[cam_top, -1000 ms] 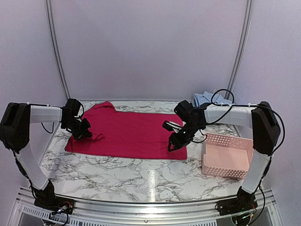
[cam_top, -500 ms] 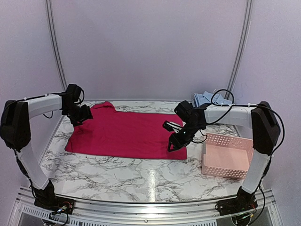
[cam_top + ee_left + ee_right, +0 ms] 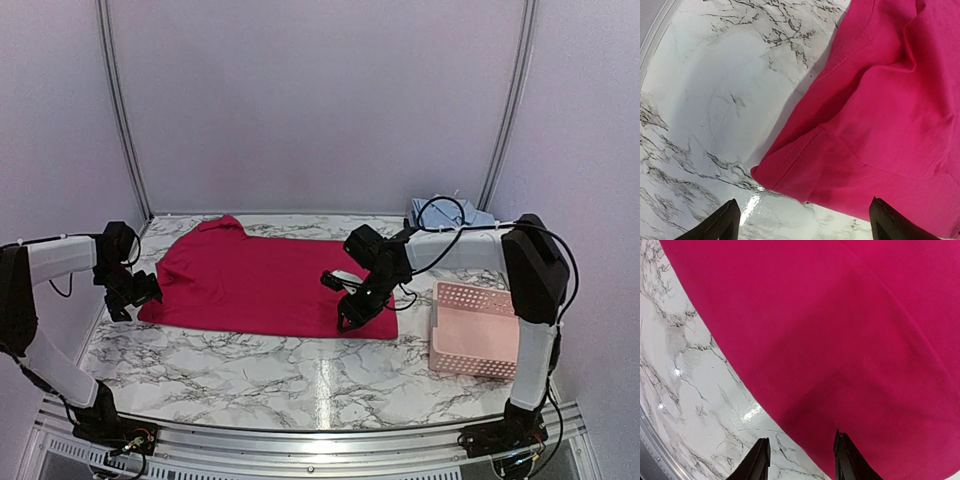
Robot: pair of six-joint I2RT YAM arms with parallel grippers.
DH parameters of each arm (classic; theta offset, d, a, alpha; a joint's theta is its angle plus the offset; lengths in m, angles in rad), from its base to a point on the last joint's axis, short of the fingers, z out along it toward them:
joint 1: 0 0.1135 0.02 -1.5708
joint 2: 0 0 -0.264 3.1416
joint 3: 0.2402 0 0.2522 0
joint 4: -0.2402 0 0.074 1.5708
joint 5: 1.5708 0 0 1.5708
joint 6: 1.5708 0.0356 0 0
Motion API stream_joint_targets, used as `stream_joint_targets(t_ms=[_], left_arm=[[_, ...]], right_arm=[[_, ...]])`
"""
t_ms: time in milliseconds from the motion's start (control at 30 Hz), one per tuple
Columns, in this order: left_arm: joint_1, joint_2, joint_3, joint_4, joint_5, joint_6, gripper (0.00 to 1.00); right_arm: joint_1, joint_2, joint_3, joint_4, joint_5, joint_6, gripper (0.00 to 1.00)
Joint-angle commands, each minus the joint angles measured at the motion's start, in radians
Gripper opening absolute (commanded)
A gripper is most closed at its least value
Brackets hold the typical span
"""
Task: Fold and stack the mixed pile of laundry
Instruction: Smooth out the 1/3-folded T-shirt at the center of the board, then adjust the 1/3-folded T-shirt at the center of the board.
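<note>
Red garment [image 3: 265, 280] lies spread flat across the far middle of the marble tabletop [image 3: 250, 365], with the blue shirt [image 3: 420, 213] bunched at the far right behind the pink basket [image 3: 480, 297]. Left fingers [image 3: 722, 226] hang spread wide over its near-left corner, gripping nothing. Right fingers [image 3: 756, 462] hover parted, more narrowly, above the near-right hem, also empty. It's light, limp cloth, likely to sag and slide on this glossy surface, so pinching both near corners right at the hemmed edge looks the best hold.
</note>
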Motion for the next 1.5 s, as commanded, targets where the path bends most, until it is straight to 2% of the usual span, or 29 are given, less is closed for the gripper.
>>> stream_joint_targets(t_ms=[0,267,433,600,833,900,1033,1133,1200,1367,1467], left_arm=[[-0.007,0.049,0.025,-0.068,-0.073,0.052,0.95],[-0.06,0.197,0.087,-0.104,-0.196,0.084,0.96],[-0.057,0.204,0.128,-0.158,-0.364,0.126,0.95],[-0.031,0.189,0.184,-0.199,-0.506,0.205,0.93],[0.011,0.16,0.233,-0.201,-0.65,0.27,0.9],[0.013,0.129,0.24,-0.182,-0.538,0.287,0.91],[0.007,0.109,0.212,-0.168,-0.151,0.331,0.87],[-0.045,0.068,0.171,-0.142,-0.02,0.354,0.86],[-0.095,0.035,0.155,-0.141,-0.027,0.377,0.86],[-0.254,-0.068,0.071,-0.129,-0.232,0.485,0.87],[-0.29,-0.098,0.065,-0.123,-0.237,0.583,0.9]], right_arm=[[0.011,0.028,0.008,-0.006,0.055,-0.045,0.4],[0.018,0.054,-0.041,-0.016,0.113,-0.047,0.39],[0.018,0.092,-0.084,-0.031,0.164,-0.031,0.26],[0.017,0.109,-0.12,-0.036,0.177,-0.006,0.0],[0.0,0.061,-0.155,-0.043,0.15,0.007,0.0],[-0.001,0.045,-0.146,-0.043,0.128,0.007,0.0],[0.0,0.039,-0.083,-0.05,0.075,0.007,0.0],[-0.001,0.053,-0.007,-0.066,0.041,0.007,0.0],[-0.002,0.061,0.035,-0.08,0.037,0.007,0.0],[-0.047,0.051,0.056,-0.083,0.026,0.048,0.0],[-0.085,0.029,0.05,-0.072,0.005,0.059,0.0]])
